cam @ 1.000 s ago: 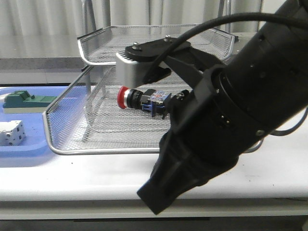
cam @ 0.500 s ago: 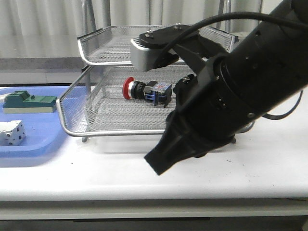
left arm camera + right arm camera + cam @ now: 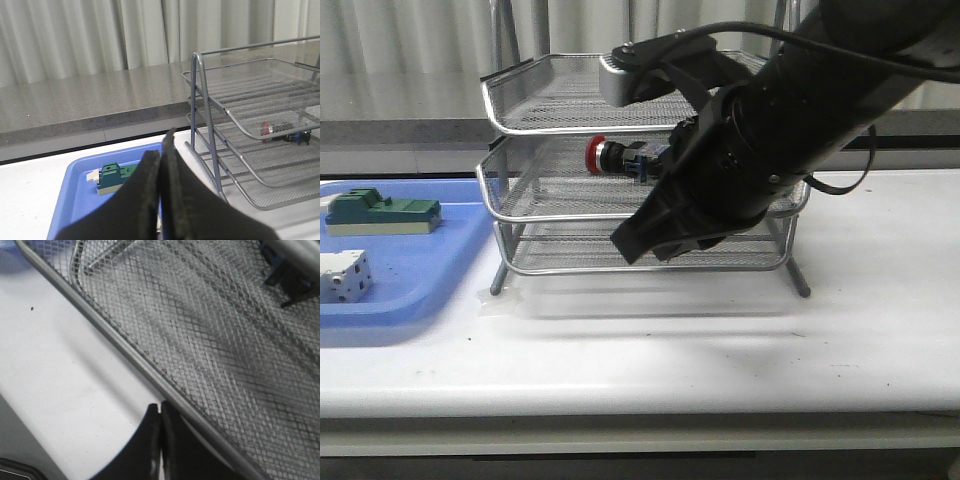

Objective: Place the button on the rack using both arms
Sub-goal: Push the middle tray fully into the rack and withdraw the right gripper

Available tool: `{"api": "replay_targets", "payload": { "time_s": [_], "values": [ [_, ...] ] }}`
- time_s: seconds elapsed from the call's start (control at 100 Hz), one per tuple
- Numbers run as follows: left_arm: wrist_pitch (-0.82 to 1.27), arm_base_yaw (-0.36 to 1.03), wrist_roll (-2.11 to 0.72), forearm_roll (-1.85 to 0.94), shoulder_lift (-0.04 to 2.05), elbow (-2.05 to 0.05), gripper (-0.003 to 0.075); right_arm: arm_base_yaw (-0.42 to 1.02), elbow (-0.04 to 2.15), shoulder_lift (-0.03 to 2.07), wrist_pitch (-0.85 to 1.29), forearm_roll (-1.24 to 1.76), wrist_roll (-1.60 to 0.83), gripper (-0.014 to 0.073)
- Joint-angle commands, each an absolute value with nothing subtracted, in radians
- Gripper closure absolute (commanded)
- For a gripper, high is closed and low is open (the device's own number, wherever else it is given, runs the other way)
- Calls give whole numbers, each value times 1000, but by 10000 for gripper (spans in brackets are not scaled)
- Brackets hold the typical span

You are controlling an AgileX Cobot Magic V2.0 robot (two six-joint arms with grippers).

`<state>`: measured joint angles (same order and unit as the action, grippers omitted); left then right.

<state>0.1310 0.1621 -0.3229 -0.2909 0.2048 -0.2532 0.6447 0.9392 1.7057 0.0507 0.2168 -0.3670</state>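
The button [image 3: 620, 156] lies on its side in the middle tier of the silver wire rack [image 3: 520, 215], red cap pointing toward my left and blue rear block toward my right; my left wrist camera picks it up too, a small red-and-blue shape [image 3: 281, 131] behind the mesh. The rack stands on the white desk [image 3: 820, 340], its three tiers stacked on thin legs. My right arm [image 3: 760, 140] reaches in front of the rack from the right, its bulk hiding much of the trays' right half in the front view, with its silver-grey housing [image 3: 617, 82] up beside the top tier. My right fingers [image 3: 160, 445] are clenched together with nothing between them, their tips just at the round rim wire of a mesh tray, pale desk below. My left fingers [image 3: 161, 200] are likewise pressed tight and empty, held level, high up and away from the flat blue tray [image 3: 410, 270] that sits on the desk beside the rack's left. On that blue tray rest a green-and-white block [image 3: 382, 213] toward the back and a white cube-like part [image 3: 342, 274] nearer the front, well apart from the button. Grey curtains [image 3: 75, 40] and a stone-coloured ledge [image 3: 90, 107] run behind the desk.
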Motion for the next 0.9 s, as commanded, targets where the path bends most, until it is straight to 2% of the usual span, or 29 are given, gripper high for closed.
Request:
{"api": "replay_targets", "payload": {
  "time_s": [0.0, 0.33, 0.62, 0.89],
  "values": [
    [49, 161, -314, -300, 215, -282, 741, 632, 987, 1672, -13, 203, -377, 655],
    [49, 161, -314, -300, 215, -282, 741, 622, 992, 1673, -6, 197, -377, 655],
    [49, 161, -314, -300, 215, -282, 741, 665, 991, 1624, 133, 199, -374, 655],
    [49, 161, -314, -300, 215, -282, 741, 648, 981, 1486, 270, 226, -346, 652]
  ]
}}
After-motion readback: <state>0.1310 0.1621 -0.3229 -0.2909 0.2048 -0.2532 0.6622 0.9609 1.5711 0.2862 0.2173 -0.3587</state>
